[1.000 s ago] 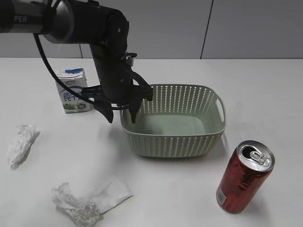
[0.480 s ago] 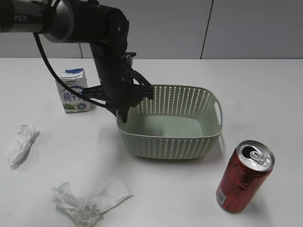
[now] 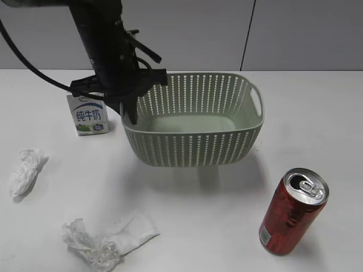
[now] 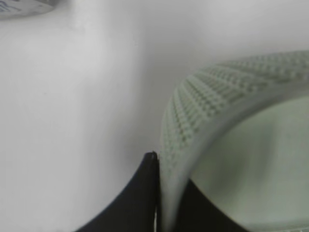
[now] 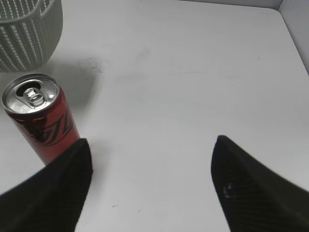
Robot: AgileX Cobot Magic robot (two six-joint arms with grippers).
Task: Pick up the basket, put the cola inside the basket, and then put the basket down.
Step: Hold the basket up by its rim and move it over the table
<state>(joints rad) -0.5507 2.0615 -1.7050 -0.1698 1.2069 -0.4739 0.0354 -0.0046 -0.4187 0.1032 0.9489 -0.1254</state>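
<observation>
The pale green slotted basket (image 3: 198,133) hangs above the table in the exterior view, empty, tilted a little. My left gripper (image 3: 131,113) is shut on its left rim; the left wrist view shows the rim (image 4: 193,111) pinched between my two black fingers (image 4: 166,193). The dark-red cola can (image 3: 294,211) stands upright at the front right, apart from the basket. In the right wrist view the can (image 5: 41,123) stands just left of my open, empty right gripper (image 5: 152,169), with the basket's corner (image 5: 29,34) at the top left. The right gripper is out of the exterior view.
A white-and-blue milk carton (image 3: 88,115) stands left of the basket, behind my left arm. A crumpled tissue (image 3: 25,170) lies at the left, another (image 3: 105,238) at the front left. The table edge shows along the back.
My left gripper has closed on the basket's left rim and lifted the basket off the table, up and slightly left. The cola and the other things have not moved.
</observation>
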